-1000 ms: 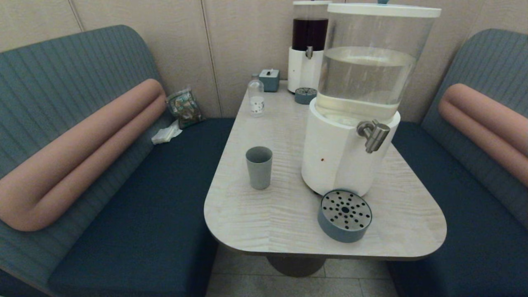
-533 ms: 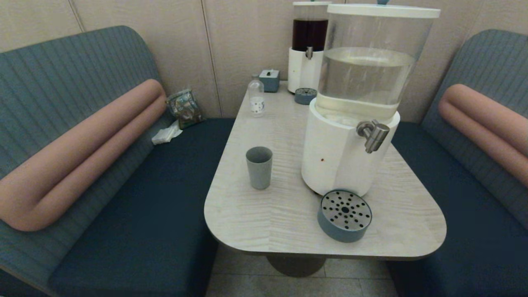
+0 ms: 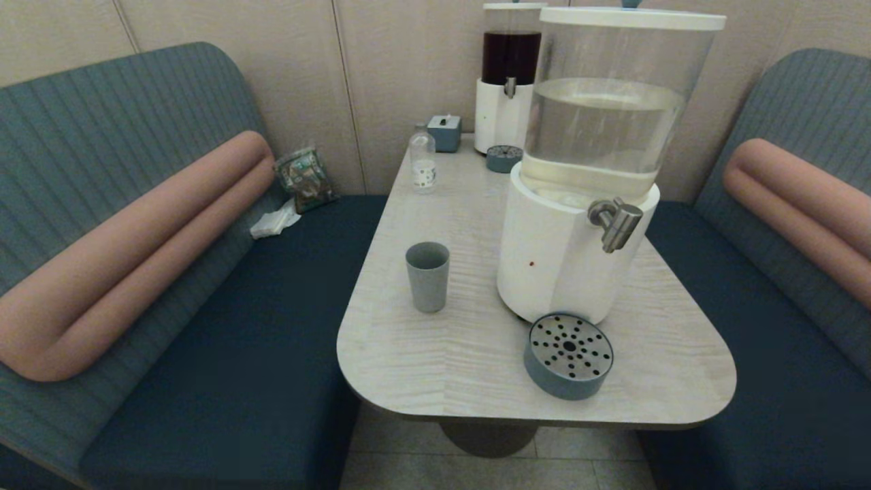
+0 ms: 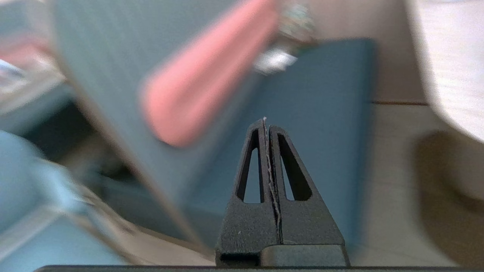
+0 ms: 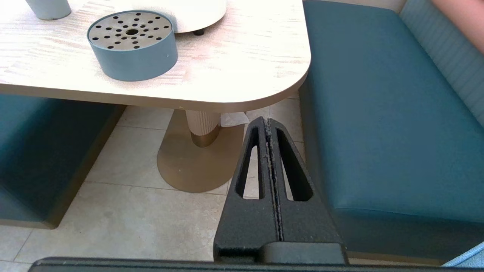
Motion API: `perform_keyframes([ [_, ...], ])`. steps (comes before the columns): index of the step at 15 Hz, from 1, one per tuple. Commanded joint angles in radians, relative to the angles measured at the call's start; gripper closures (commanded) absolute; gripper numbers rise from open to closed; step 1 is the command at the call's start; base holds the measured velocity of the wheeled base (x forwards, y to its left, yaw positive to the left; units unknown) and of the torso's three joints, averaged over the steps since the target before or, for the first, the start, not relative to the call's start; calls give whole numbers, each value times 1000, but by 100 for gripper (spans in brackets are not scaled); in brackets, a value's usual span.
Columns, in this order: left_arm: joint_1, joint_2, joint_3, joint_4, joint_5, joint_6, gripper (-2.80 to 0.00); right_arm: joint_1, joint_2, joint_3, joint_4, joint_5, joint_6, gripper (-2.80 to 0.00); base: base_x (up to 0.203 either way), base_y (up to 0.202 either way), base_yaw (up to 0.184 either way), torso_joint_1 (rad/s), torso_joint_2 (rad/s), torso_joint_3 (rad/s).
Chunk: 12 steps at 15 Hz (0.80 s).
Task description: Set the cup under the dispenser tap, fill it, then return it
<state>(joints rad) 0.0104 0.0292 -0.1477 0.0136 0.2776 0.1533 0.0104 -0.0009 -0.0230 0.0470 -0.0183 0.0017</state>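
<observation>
The grey-blue cup [image 3: 427, 275] stands upright on the table [image 3: 476, 367], left of the big white-based dispenser [image 3: 565, 265]. Its steel tap [image 3: 618, 223] juts out over the table, above and behind the round drip tray [image 3: 569, 354]. Neither arm shows in the head view. My left gripper [image 4: 265, 121] is shut and empty, low beside the left bench. My right gripper [image 5: 267, 121] is shut and empty too, below the table's near right corner, with the drip tray [image 5: 132, 44] and the cup's base [image 5: 48, 8] beyond it.
A small clear bottle [image 3: 422, 162], a blue box [image 3: 444, 131], a second dispenser with dark liquid [image 3: 509, 75] and its small tray [image 3: 504, 157] stand at the table's far end. Padded benches [image 3: 170, 340] flank both sides. The table's pedestal [image 5: 202, 128] stands on a tiled floor.
Nothing on the table has moved. The left wrist view is smeared, so that arm is in motion.
</observation>
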Motion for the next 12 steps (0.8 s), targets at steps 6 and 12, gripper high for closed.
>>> perform_keyframes([
  [6,0,-26,102,15,-202,-48,0,0,-2,0,1,0,0,0,0,0,0,0,0,0],
  [12,0,-27,137,13,-307,-47,0,0,-2,0,1,0,0,0,0,0,0,0,0,0],
])
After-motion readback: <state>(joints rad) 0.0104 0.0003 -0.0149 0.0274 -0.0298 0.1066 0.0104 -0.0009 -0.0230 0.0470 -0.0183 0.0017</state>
